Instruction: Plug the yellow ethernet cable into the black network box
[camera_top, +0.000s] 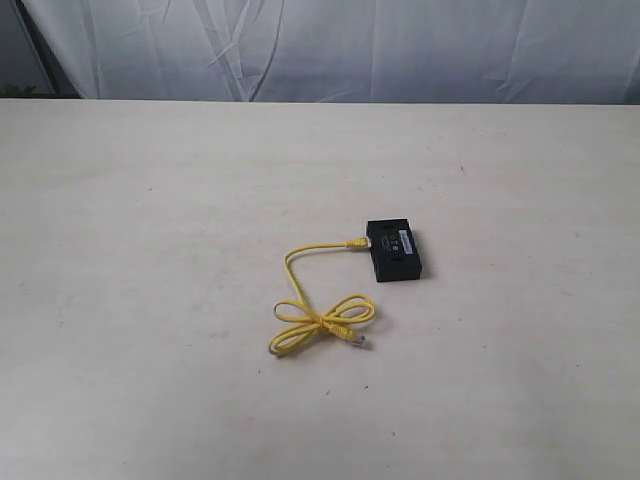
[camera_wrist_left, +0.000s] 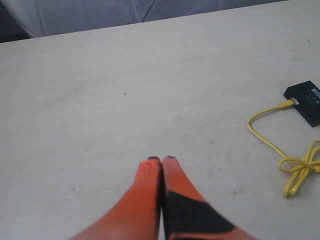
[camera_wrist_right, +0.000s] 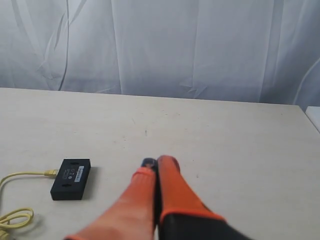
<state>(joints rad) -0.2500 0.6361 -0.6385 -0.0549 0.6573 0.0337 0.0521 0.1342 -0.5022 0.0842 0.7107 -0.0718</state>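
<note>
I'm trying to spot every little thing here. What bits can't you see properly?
Exterior view: whether the yellow ethernet cable is pushed fully into the black network box; too small to tell.
All views: the writing on the white label; too small and blurry.
Left wrist view: part of the box and the cable's loops, cut off by the picture's edge.
Right wrist view: most of the cable, cut off by the edge.

You've got the black network box (camera_top: 397, 252) flat on the pale surface (camera_top: 150, 250), right of centre. One plug of the yellow ethernet cable (camera_top: 320, 322) meets its left side. The rest curves down into knotted loops, other plug lying free.
</note>
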